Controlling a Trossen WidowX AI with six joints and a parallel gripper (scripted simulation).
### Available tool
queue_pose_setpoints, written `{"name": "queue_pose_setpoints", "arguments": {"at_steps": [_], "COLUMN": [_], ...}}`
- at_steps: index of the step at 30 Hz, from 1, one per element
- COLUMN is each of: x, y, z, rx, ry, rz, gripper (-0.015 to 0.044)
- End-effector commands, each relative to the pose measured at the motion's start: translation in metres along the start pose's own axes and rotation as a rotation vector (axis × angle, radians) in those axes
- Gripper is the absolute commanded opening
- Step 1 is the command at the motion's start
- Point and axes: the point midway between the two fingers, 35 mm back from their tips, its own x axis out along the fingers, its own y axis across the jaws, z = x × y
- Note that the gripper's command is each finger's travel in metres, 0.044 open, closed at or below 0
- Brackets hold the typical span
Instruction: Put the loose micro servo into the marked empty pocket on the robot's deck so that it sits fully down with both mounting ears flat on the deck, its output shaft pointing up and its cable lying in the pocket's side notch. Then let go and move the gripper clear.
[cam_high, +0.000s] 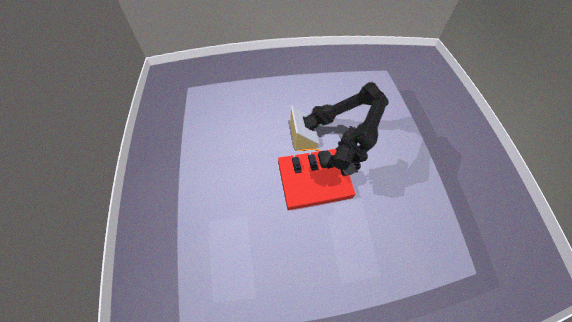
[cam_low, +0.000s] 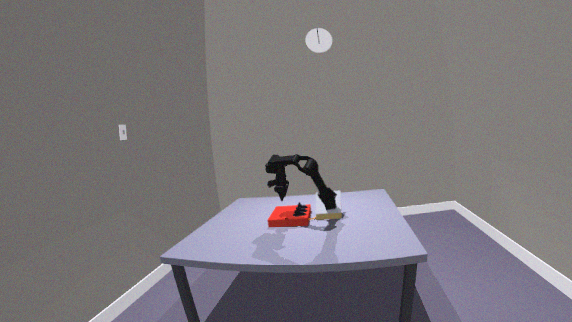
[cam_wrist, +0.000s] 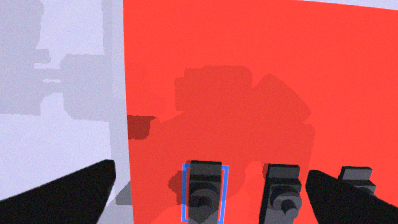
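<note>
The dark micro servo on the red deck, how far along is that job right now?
Done, it seems: the dark micro servo sits inside the blue-outlined pocket on the flat red deck, shaft up. Whether both ears lie flat, and where the cable runs, cannot be told. The black hand is open and holds nothing, raised above the deck in the exterior view. Left: move the hand well clear of the deck.

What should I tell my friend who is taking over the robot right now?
Gripper: open, holding nothing, raised above the red deck.
Micro servo: sitting inside the blue-marked pocket near the deck's edge, with its round shaft facing the wrist camera. Two other servos stand beside it.
Done: servo placed and let go.
Left: move the gripper fully clear. The ears and the cable in the notch are too small to check here.
</note>
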Motion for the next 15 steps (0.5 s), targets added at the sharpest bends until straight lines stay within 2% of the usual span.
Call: {"name": "queue_pose_setpoints", "arguments": {"at_steps": [1,4,15], "x": [-0.019,-0.036,-0.036], "y": [-0.002,-0.002,-0.002], "z": [0.0,-0.004,-0.004], "rx": [0.035,0.065,0.065], "ry": [-0.027,-0.053,-0.053], "rz": [-0.01,-0.021,-0.021], "gripper": [0.044,0.044,0.044]}}
